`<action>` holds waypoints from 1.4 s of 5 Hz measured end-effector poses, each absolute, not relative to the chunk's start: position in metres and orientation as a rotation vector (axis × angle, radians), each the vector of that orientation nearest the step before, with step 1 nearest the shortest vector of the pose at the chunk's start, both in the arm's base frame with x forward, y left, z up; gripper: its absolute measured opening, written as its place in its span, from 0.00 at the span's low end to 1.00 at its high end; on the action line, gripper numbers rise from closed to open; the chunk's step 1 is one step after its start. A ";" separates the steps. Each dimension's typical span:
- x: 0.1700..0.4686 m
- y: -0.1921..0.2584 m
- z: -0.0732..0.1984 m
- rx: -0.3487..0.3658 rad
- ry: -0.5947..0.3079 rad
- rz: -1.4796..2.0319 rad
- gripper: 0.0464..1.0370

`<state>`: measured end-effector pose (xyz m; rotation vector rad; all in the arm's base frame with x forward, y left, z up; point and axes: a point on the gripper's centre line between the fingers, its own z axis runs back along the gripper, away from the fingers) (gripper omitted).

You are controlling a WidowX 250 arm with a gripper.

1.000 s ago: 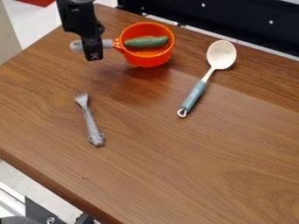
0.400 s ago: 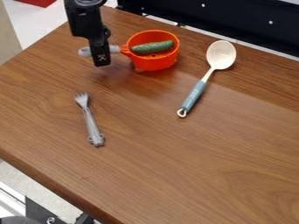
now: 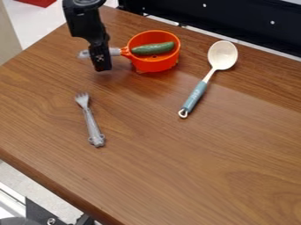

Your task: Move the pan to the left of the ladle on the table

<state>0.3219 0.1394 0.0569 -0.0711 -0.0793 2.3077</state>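
My gripper (image 3: 100, 60) hangs at the upper left of the table, over the pale grey handle of the orange pan (image 3: 155, 65). Part of the handle is hidden behind it, with the handle's end showing on its left. Inside the pan lies a green cucumber (image 3: 153, 48). The ladle (image 3: 222, 55), with a cream bowl and blue-green handle, lies to the right of the pan, apart from it, its handle slanting down to the left.
A silver fork (image 3: 91, 121) lies on the wooden table (image 3: 176, 176), below the gripper and left of the middle. Along the back edge runs a black panel (image 3: 235, 19). The table's front left edge slants across the lower left.
The pan, with the cucumber in it, has shifted a little right and down in the view along with the gripper. Most recently the gripper's lower end has dropped slightly, while the pan has barely moved.
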 end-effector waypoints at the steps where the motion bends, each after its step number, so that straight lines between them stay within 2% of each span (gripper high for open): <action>1: 0.323 0.137 0.072 -0.086 -0.151 2.265 0.96; 2: 0.324 0.130 0.090 -0.099 -0.115 2.221 0.96; 4: 0.329 0.113 0.134 -0.229 -0.251 2.027 0.96; 5: 0.320 0.101 0.139 -0.261 -0.245 1.966 0.96; 7: 0.296 0.069 0.133 -0.248 -0.120 1.724 0.96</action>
